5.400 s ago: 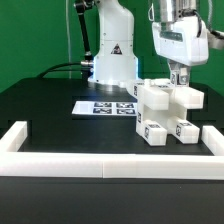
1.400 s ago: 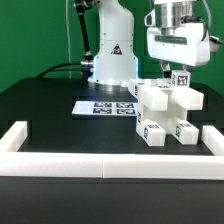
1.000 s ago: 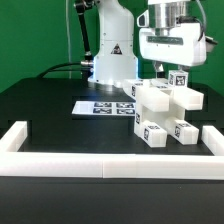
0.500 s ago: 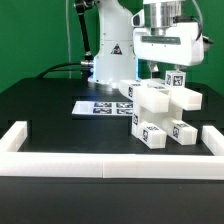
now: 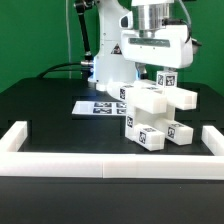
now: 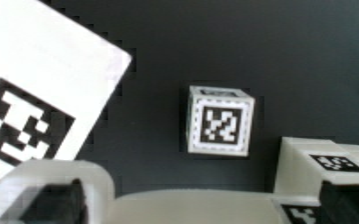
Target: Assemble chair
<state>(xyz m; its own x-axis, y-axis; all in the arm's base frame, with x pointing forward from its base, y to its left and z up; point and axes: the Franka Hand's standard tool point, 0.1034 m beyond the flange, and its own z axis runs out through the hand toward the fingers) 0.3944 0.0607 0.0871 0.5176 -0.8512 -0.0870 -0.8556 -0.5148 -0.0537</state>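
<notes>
Partly hidden behind the chair [image 5: 155, 112], the gripper [image 5: 157, 76] hangs just above it with fingers spread wide, holding nothing. The chair stands on the black table [image 5: 50, 110], toward the exterior view's right, by the marker board [image 5: 100, 106]. Close up, a tagged block [image 6: 220, 121] shows, other parts cut off.

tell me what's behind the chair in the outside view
Behind the chair the gripper hangs open, holding nothing, with the marker board flat on the table toward the exterior view's left. The chair hides the table directly behind it.
</notes>
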